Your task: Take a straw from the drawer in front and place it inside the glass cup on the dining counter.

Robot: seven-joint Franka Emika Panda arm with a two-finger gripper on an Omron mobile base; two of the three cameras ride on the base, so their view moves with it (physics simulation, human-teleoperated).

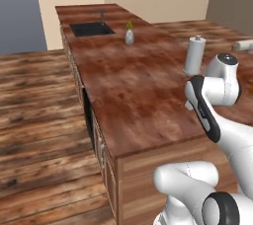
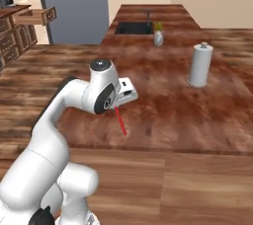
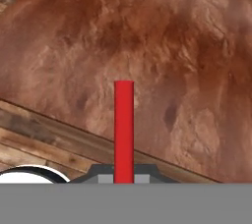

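The thin straight red straw (image 3: 124, 129) is being held clamped in the two-finger hand (image 3: 124, 176), jaws together on its upper end. In the hand view the straw is seen running straight out from between the dark tips, w/ its far end over the glossy reddish-brown wood-grain worktop (image 3: 162, 46); the worktop edge and plank floor are being crossed diagonally below it.

In the right base view the straw (image 2: 120, 121) is seen hanging down and slightly to the right from the hand (image 2: 116, 107), which is tucked under the white wrist. Its lower tip is near the worktop's (image 2: 163, 105) front edge; whether it's touching the surface can't be told.

In the left base view the hand itself is hidden behind the arm's white links, and the straw isn't picked out there.

Shown in both base views, not in the hand view: a tall white paper-towel roll (image 2: 200, 65) standing upright on the worktop, well apart from the hand, a small pale vase w/ a green sprig (image 2: 158, 36) further back, and a dark sunken sink (image 2: 134, 27) near the far end. Shown by the right base view alone: an open wooden drawer (image 2: 35, 16) at upper left.
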